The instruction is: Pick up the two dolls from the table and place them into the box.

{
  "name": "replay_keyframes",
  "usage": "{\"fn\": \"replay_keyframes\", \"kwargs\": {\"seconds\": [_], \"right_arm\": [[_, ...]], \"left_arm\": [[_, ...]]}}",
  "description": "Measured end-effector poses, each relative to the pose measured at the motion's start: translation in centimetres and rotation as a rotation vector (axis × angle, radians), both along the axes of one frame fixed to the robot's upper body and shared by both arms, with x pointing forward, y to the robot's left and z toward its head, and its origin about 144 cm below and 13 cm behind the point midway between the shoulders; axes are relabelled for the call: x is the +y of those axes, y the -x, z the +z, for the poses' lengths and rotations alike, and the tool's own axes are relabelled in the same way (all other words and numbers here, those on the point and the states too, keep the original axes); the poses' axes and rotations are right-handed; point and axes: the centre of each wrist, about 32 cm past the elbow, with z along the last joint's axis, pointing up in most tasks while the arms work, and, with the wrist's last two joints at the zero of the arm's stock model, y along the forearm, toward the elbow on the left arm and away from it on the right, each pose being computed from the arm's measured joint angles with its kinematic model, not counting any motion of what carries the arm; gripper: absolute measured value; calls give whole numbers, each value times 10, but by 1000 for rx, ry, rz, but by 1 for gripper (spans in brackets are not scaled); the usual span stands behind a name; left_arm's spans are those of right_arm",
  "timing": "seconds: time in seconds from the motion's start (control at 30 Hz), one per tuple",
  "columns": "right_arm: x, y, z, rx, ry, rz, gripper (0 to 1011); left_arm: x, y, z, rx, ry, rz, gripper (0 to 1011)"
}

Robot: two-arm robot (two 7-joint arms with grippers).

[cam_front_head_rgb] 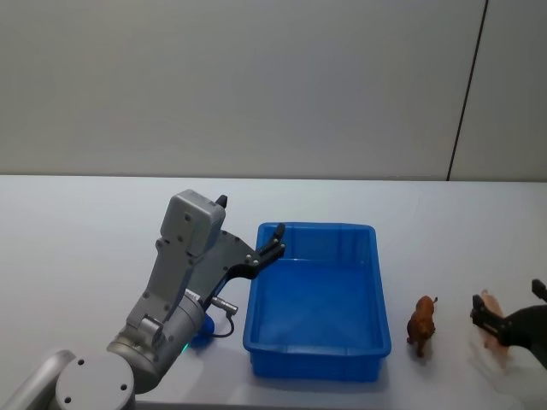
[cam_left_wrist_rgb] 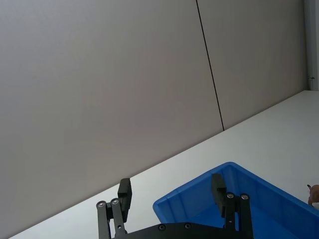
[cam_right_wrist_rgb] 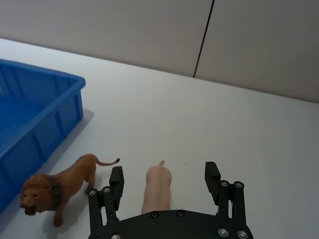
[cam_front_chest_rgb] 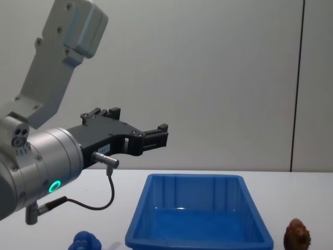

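mostly plain; right gripper (cam_right_wrist_rgb: 164, 175) low at table's right end, cut off by head view's edge, fingers apart either side of pink doll (cam_right_wrist_rgb: 158, 191), contact hard to tell; brown doll (cam_front_head_rgb: 421, 323) stands just right of box (cam_front_head_rgb: 316, 228); left gripper (cam_left_wrist_rgb: 171, 191) spread, empty, above box's left rim; blue doll (cam_front_chest_rgb: 86, 243) half hidden behind left arm

White desk (cam_front_head_rgb: 77, 231) in front of me, flat and plain, running the full width of the head view. Behind it is a light grey wall (cam_front_head_rgb: 256, 85), which meets the desk's far edge in a straight line. The wall is smooth panels. One thin dark seam (cam_front_head_rgb: 468, 90) runs down it on my right side, slanted in the head view and near upright in the chest view, ending at the desk's far edge.
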Motion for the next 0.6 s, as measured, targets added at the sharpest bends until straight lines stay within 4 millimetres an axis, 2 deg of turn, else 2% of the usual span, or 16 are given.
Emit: {"fn": "replay_keyframes", "kwargs": {"seconds": [0.6], "right_arm": [[0,-5,-13,137,-20,12,1001]], "left_arm": [[0,0,0,0,0,0,1001]]}}
